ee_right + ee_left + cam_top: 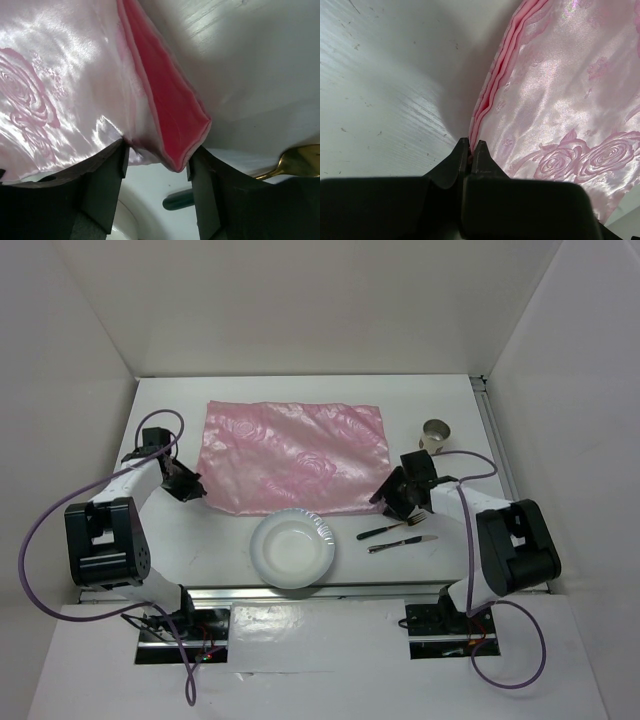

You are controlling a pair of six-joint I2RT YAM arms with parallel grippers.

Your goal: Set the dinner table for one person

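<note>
A pink rose-patterned cloth (290,455) lies spread on the white dinner table (170,420). My left gripper (190,486) is at the cloth's near left corner; in the left wrist view it (471,146) is shut on the folded cloth edge (490,95). My right gripper (396,496) is at the cloth's near right corner; in the right wrist view it (156,160) is open, with the lifted cloth corner (175,125) hanging between the jaws, unpinched. A white plate (292,548) sits near the front edge. A fork (392,528) and a knife (400,544) lie to its right.
A small metal cup (436,433) stands at the back right, beyond the right arm. The fork's gold tip (300,162) and a dark handle (177,200) show just under the right gripper, beside the plate rim (120,220). White walls enclose the table.
</note>
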